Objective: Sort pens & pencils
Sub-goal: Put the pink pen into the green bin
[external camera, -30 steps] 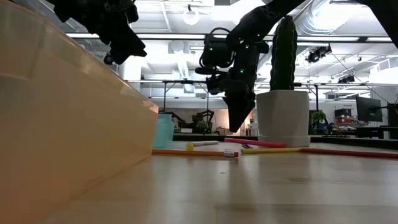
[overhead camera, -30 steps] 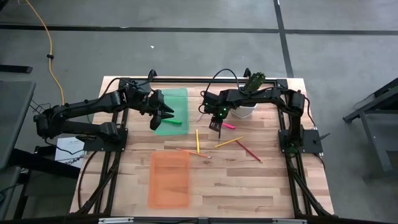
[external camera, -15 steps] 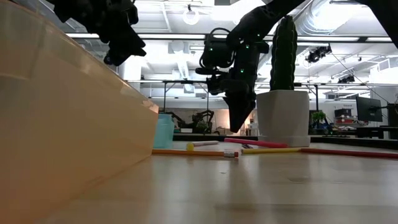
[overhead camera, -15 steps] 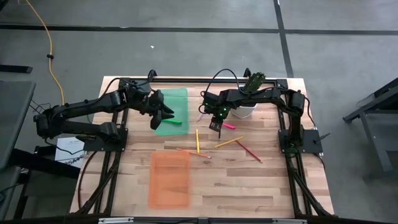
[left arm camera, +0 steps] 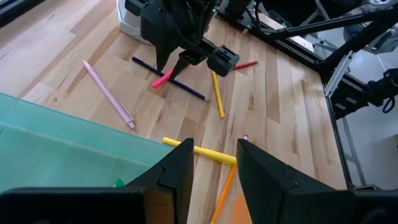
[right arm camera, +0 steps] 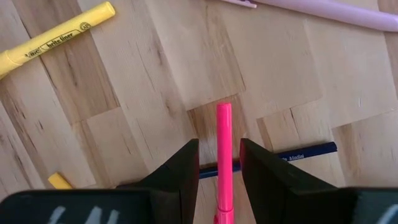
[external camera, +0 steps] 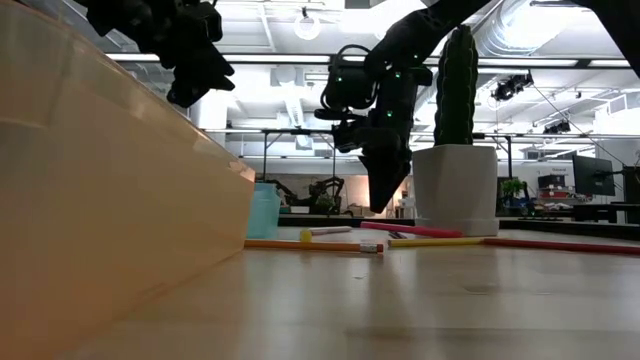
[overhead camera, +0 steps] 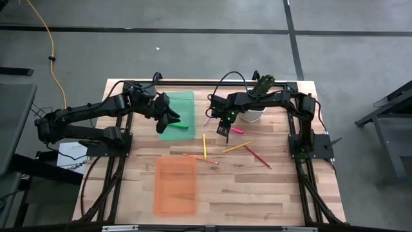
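Pink pen lies between the right claw's parted, empty fingers, directly under it on the surface, crossing a dark blue pencil. Yellow pen and pale pen lie just ahead of that claw. Left claw hovers slightly open and empty over the green tray, a green pen beneath it.

Green pen lies in the teal tray; remaining pens and pencils lie scattered mid-table.
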Robot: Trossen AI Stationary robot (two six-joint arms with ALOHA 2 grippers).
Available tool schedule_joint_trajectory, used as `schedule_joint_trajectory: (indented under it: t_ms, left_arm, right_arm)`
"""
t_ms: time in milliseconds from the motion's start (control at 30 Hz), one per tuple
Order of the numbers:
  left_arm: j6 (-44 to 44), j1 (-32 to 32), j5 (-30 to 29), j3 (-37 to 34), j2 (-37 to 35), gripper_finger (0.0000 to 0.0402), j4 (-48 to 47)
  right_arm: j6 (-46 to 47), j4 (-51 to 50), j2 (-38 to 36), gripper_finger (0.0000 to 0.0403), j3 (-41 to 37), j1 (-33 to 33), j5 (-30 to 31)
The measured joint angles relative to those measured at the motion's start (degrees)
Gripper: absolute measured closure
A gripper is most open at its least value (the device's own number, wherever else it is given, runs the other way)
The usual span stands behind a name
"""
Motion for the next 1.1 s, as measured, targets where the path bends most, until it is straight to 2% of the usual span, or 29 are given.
schedule_joint_trajectory:
  t_ms: [1100]
  left_arm:
    - [0.5, -0.1, 1.0, 0.0, 0.0, 0.0291, -0.1]
  right_arm:
    - [0.6, 1.9, 3.4, 0.0295, 0.0, 0.9, 1.0]
